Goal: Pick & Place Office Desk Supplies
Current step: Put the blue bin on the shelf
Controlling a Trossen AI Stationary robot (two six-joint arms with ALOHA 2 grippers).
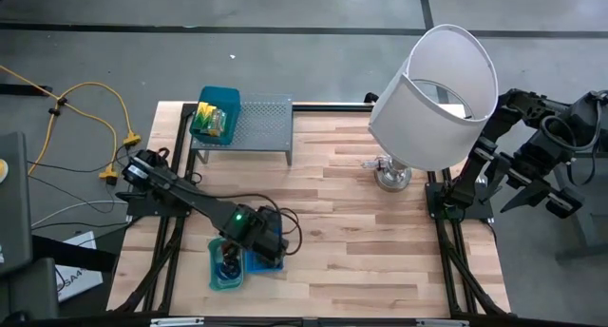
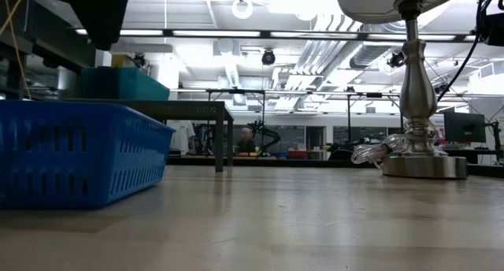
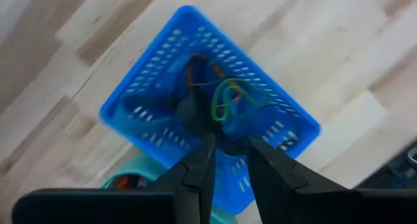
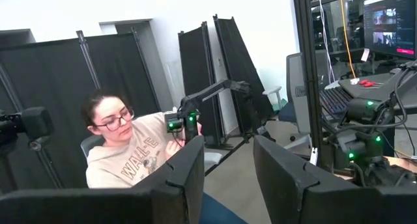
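1. The bench [image 1: 380,260] carries a lamp [image 1: 432,85] near its far right corner and a grey rack [image 1: 261,127] at its far left.
2. A teal tray [image 1: 217,113] sits on the rack's left end with yellow-green packets [image 1: 211,121] inside.
3. A blue basket [image 3: 163,100] sits near the front left edge, with a tangle of bands [image 3: 228,103] in it.
4. The left gripper [image 3: 227,152] hangs over the basket, fingers narrowly apart, nothing between them.
5. The right gripper [image 4: 228,162] is parked off the right edge, fingers part-spread and empty, facing a seated person [image 4: 127,149].
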